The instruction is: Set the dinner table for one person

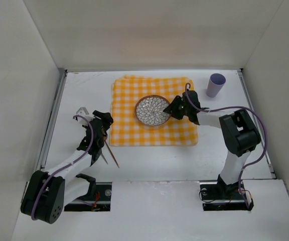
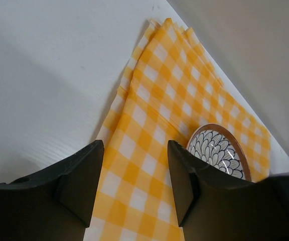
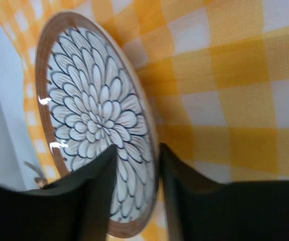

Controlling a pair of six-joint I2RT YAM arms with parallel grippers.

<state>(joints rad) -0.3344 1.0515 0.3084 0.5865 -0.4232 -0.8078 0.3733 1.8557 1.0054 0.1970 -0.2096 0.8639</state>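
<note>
A round plate (image 1: 152,111) with a blue petal pattern and a brown rim lies on the yellow-and-white checkered cloth (image 1: 134,95) in the middle of the white dinner table (image 1: 84,90). My right gripper (image 1: 173,108) is at the plate's right rim. In the right wrist view its jaws (image 3: 137,150) straddle the rim of the plate (image 3: 89,115), one finger over the inside and one outside, not closed on it. My left gripper (image 1: 104,118) is open and empty at the cloth's left edge. In the left wrist view it (image 2: 135,145) hangs over the cloth (image 2: 154,100), with the plate (image 2: 217,150) beyond.
A lilac cup (image 1: 215,84) stands upright at the back right, off the cloth. Thin brown sticks (image 1: 110,152) lie on the table beside my left arm. White walls enclose three sides.
</note>
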